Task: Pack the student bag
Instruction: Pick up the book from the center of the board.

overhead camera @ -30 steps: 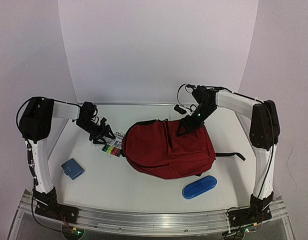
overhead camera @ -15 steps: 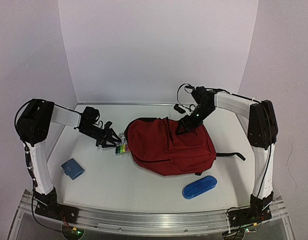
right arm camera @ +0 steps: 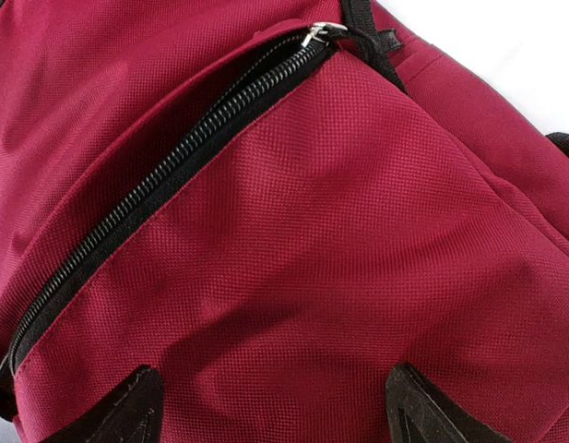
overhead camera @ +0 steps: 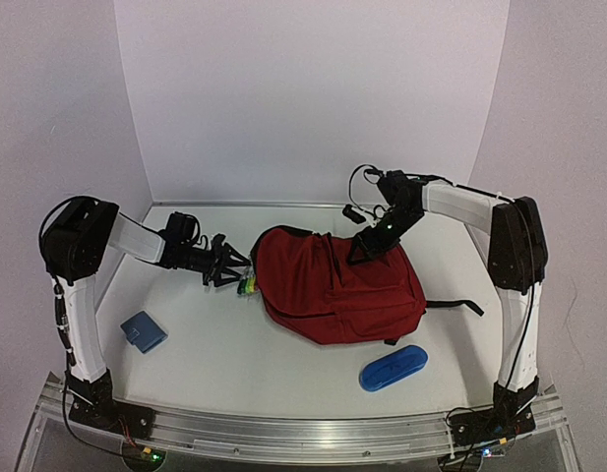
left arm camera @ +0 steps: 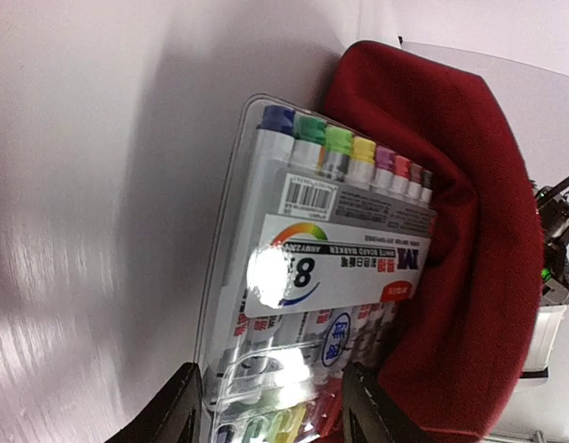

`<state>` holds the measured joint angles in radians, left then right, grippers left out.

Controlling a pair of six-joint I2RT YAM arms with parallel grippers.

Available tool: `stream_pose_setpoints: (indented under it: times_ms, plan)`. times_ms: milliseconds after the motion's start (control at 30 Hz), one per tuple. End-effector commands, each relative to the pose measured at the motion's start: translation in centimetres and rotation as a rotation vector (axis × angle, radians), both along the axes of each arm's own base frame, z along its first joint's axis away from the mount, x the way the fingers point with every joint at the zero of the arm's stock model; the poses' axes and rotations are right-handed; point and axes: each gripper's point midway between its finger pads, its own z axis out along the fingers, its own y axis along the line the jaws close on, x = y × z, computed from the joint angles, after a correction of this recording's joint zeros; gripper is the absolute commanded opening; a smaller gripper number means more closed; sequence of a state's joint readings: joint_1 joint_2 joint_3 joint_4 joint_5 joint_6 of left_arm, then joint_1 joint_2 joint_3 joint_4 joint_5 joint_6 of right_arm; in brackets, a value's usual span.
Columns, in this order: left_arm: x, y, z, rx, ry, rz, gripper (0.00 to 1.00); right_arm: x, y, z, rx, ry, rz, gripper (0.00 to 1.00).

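Observation:
The student bag (overhead camera: pixel 342 295) lies flat mid-table, dark red, with a black strap trailing right. My left gripper (overhead camera: pixel 236 270) is shut on a clear pack of coloured markers (overhead camera: pixel 246 285) at the bag's left edge. In the left wrist view the marker pack (left arm camera: pixel 321 277) sits between both fingers (left arm camera: pixel 178 411), its right side tucked against the red fabric of the bag (left arm camera: pixel 459 258). My right gripper (overhead camera: pixel 367 246) stands open over the bag's far top. In the right wrist view its tips spread wide above the bag's fabric (right arm camera: pixel 312 231), near a black zipper (right arm camera: pixel 173 166).
A blue oblong case (overhead camera: pixel 393 369) lies near the front, right of centre. A small blue flat thing (overhead camera: pixel 144 331) rests at the front left. White walls close the table at the back and both sides.
My left gripper has carried the marker pack to the right, up to the bag's left edge. The bag's left side has shifted slightly. The right gripper has barely moved.

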<state>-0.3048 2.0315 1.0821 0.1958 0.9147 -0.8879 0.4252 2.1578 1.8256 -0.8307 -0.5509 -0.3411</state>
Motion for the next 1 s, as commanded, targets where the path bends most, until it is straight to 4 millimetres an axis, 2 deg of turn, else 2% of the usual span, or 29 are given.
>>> stream_pose_setpoints:
  times_ms: [0, 100, 267, 400, 467, 567, 667, 733, 800, 967]
  plan:
    - [-0.1, -2.6, 0.5, -0.149, -0.016, -0.058, 0.51, -3.6, -1.7, -4.7, -0.111, 0.192, -0.004, 0.83]
    - [-0.6, -3.7, 0.5, -0.225, 0.002, -0.094, 0.52, -3.6, -1.7, -4.5, -0.109, 0.186, -0.002, 0.83]
    - [-1.3, -4.8, -1.2, -0.143, 0.041, -0.125, 0.61, -3.7, -1.7, -4.3, -0.107, 0.182, 0.004, 0.83]
    - [-2.2, -7.0, -1.4, -0.104, 0.037, -0.205, 0.71, -3.7, -1.6, -4.3, -0.096, 0.189, 0.002, 0.84]
    - [-2.5, -7.9, -1.1, -0.118, 0.027, -0.237, 0.80, -3.7, -1.4, -4.2, -0.092, 0.190, 0.001, 0.84]
    - [-3.1, -8.7, -0.5, -0.137, 0.006, -0.269, 0.93, -3.7, -1.4, -4.2, -0.089, 0.193, -0.003, 0.84]
    - [-3.6, -9.2, -0.6, -0.120, 0.013, -0.293, 0.99, -3.8, -1.3, -4.2, -0.088, 0.196, -0.002, 0.84]
    - [-3.5, -9.1, -1.4, -0.083, 0.027, -0.280, 1.00, -3.8, -1.3, -4.2, -0.088, 0.197, -0.003, 0.84]
    - [-3.1, -8.5, -2.9, 0.004, 0.060, -0.252, 1.00, -3.8, -1.3, -4.1, -0.085, 0.197, -0.002, 0.84]
    - [-3.0, -7.0, -5.7, 0.197, 0.148, -0.222, 0.89, -3.9, -1.2, -4.1, -0.080, 0.204, -0.006, 0.84]
